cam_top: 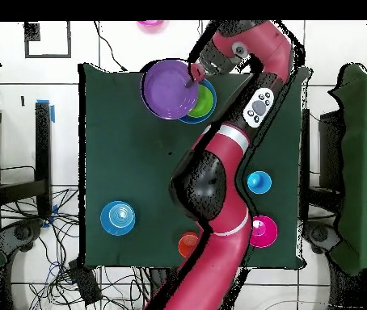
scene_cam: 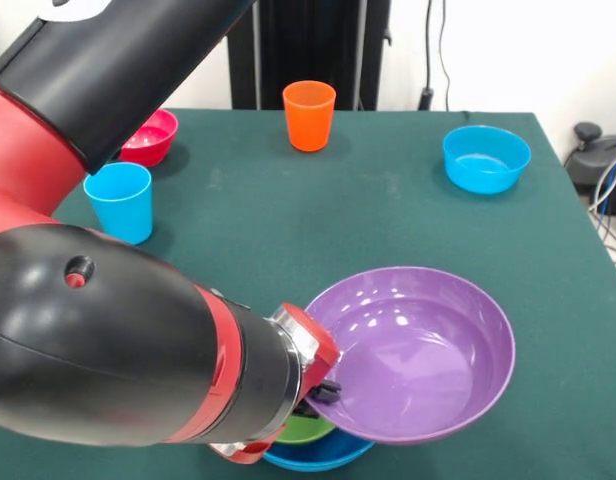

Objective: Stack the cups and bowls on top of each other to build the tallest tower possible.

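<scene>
My gripper (scene_cam: pixel 329 389) is shut on the near-left rim of the large purple bowl (scene_cam: pixel 413 350). It holds the bowl a little above the table, partly over a lime green bowl (scene_cam: pixel 304 431) nested in a blue bowl (scene_cam: pixel 323 456). In the overhead view the gripper (cam_top: pixel 196 74) grips the purple bowl (cam_top: pixel 167 89) beside the green bowl (cam_top: pixel 205 102). An orange cup (scene_cam: pixel 309 115), a light blue cup (scene_cam: pixel 119 201), a crimson bowl (scene_cam: pixel 148 138) and another blue bowl (scene_cam: pixel 485 158) stand apart on the green table.
My arm (scene_cam: pixel 108 340) fills the left of the front view and hides the table under it. A hot pink bowl (cam_top: pixel 149 25) shows beyond the table's far edge in the overhead view. Cables lie on the floor around the table.
</scene>
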Action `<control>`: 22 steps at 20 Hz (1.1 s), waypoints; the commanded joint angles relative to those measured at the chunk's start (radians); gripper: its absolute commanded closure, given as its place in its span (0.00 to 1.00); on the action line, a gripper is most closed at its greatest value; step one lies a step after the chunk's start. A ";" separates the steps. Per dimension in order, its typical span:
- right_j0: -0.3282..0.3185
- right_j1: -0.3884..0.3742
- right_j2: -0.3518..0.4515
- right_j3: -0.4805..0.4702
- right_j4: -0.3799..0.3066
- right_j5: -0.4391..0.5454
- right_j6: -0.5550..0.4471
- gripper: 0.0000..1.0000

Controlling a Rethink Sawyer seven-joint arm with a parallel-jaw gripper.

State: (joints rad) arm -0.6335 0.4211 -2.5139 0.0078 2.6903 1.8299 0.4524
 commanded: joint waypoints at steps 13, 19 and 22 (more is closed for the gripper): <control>-0.021 -0.062 -0.213 -0.027 0.078 0.060 -0.399 1.00; -0.027 -0.068 -0.245 -0.019 0.085 0.056 -0.426 1.00; -0.032 -0.069 -0.262 -0.014 0.086 0.040 -0.454 1.00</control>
State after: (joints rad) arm -0.6509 0.3803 -2.6368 0.0313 2.7703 1.8301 0.2885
